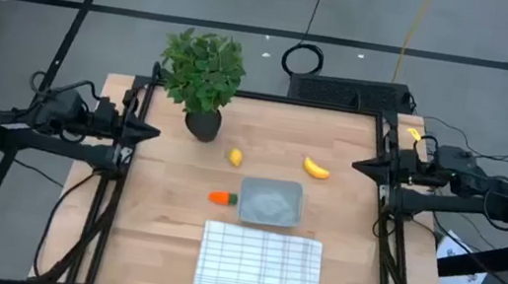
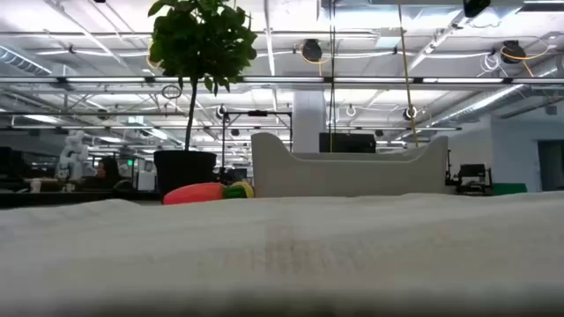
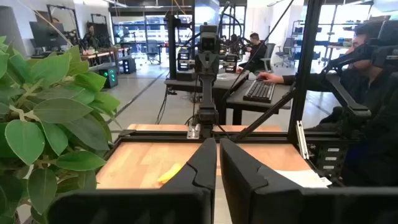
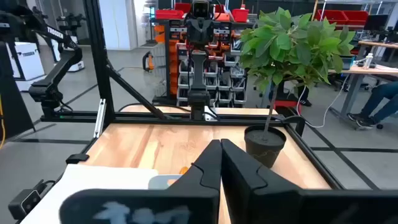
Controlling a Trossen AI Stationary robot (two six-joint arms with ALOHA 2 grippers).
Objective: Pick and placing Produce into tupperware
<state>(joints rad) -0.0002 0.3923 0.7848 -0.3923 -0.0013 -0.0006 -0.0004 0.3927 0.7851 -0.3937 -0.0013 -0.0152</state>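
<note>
Both arms are just parked at the edges of the table (image 1: 156, 198) right now, one each side, nowhere near the food. The left gripper (image 1: 154, 133) sits at the left edge, next to the plant (image 1: 202, 73), with its fingers (image 3: 205, 163) pressed together and nothing between them. The right gripper (image 1: 358, 164) is at the right edge, same deal, fingers (image 4: 211, 163) closed on nothing. In the middle of the table there's the tupperware (image 1: 271, 202), sitting just behind the white striped cloth (image 1: 258, 269) that lies at the front edge. The carrot (image 1: 219, 197) lies right beside the tupperware's left side, green end pointing at it; can't tell if they actually touch. The lemon (image 1: 235, 157) is a bit further back, between the plant pot and the tupperware. The banana (image 1: 316, 169) lies back and to the right of the tupperware, near it but apart. None of the three pieces is inside the container. From table level you mostly see cloth, with the carrot and the tupperware wall poking up behind it.
</note>
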